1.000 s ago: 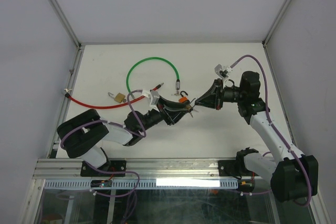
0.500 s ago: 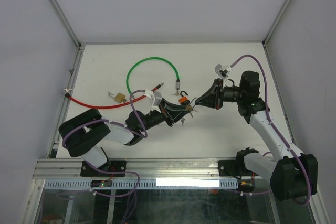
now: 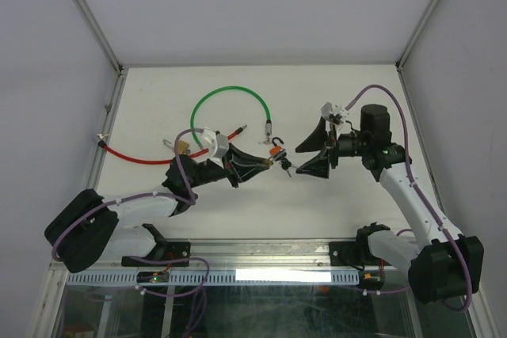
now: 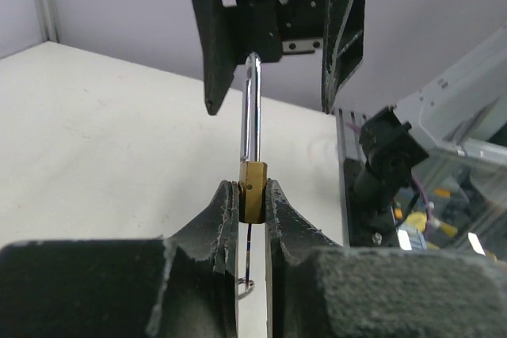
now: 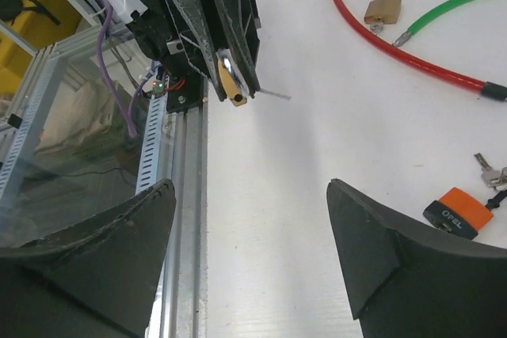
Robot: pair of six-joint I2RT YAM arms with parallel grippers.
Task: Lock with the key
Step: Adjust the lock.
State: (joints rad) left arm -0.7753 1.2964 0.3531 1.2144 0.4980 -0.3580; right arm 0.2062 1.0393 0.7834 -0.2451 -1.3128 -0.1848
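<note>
From above, your left gripper (image 3: 269, 162) and right gripper (image 3: 301, 159) meet tip to tip mid-table. The right jaws stand wide apart, holding nothing. An orange-cased padlock (image 3: 276, 147), a green cable loop (image 3: 230, 93) and a red cable (image 3: 139, 157) lie behind them. Your left wrist view shows what that hides: the small brass padlock with a silver shackle (image 4: 253, 187), pinched upright in the left jaws. Your right wrist view adds a second brass padlock (image 5: 383, 10) beside the red cable.
</note>
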